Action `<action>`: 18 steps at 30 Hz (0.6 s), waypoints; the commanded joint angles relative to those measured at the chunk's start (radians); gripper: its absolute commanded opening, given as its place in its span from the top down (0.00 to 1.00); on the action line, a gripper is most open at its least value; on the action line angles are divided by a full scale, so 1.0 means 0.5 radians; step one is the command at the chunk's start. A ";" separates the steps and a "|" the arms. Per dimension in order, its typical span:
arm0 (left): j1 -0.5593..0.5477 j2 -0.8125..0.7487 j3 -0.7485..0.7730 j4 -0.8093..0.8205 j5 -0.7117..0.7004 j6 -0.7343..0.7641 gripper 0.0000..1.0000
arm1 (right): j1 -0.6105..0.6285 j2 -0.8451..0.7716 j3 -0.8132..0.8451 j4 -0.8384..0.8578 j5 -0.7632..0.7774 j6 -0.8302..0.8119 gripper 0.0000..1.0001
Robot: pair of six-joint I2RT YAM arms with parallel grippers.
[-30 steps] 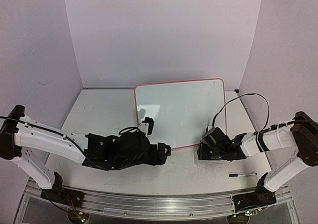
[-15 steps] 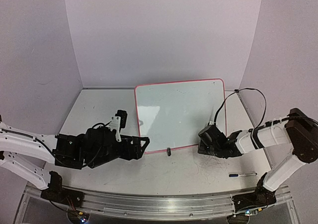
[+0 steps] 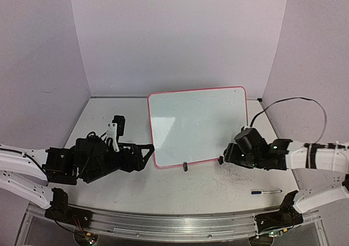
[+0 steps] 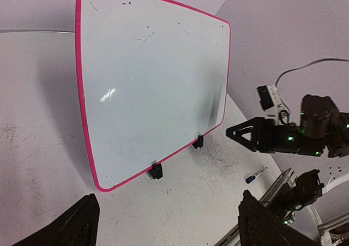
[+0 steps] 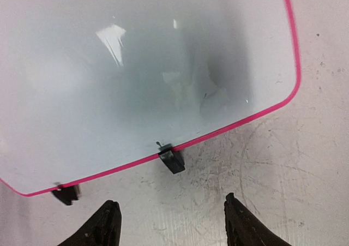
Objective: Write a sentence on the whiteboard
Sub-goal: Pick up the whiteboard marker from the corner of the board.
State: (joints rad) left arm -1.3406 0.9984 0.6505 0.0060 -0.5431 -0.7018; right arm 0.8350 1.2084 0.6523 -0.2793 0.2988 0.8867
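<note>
The whiteboard (image 3: 196,123) stands propped on two black clip feet (image 5: 172,160) at the middle back of the table, its red-pink rim facing me. No blue sentence shows on it, only faint specks and glare. My left gripper (image 3: 147,154) is open and empty just left of the board's near left corner; in the left wrist view (image 4: 169,227) the board (image 4: 147,82) lies ahead. My right gripper (image 3: 223,159) is open and empty at the board's near right corner, and in the right wrist view (image 5: 170,216) it is just short of a clip foot.
A blue-capped marker (image 3: 266,191) lies on the scuffed tabletop at the near right, also in the left wrist view (image 4: 255,175). Grey scratch marks cover the table in front of the board. A black cable runs behind the right arm. Purple walls enclose the table.
My left gripper has drawn back leftward from the board's near edge, uncovering a clip foot. My right arm has shifted, its elbow swinging out to the right, gripper staying near the board's right corner.
</note>
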 commanded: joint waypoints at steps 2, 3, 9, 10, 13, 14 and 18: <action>0.026 -0.034 0.058 0.065 -0.058 0.139 0.09 | -0.282 -0.681 -0.178 -0.635 -0.188 0.363 0.29; 0.029 -0.016 0.077 0.070 -0.067 0.164 0.09 | -0.377 -0.768 -0.192 -0.725 -0.196 0.398 0.28; 0.073 0.121 0.212 0.097 -0.069 0.338 0.07 | -0.624 -0.859 -0.130 -1.068 -0.167 0.669 0.29; 0.087 0.145 0.235 0.105 -0.049 0.365 0.07 | -0.654 -0.772 -0.111 -1.091 -0.191 0.700 0.29; 0.126 0.203 0.286 0.129 0.018 0.420 0.07 | -0.684 -0.509 -0.048 -1.166 -0.217 0.847 0.29; 0.148 0.212 0.297 0.139 0.052 0.431 0.07 | -0.687 -0.428 -0.025 -1.201 -0.219 0.908 0.30; 0.233 0.253 0.320 0.173 0.205 0.441 0.07 | -0.752 -0.295 0.001 -1.249 -0.226 1.082 0.28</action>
State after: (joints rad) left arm -1.2598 1.1095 0.7559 0.0336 -0.5154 -0.5231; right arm 0.4883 1.0283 0.6008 -0.8193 0.1873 1.2975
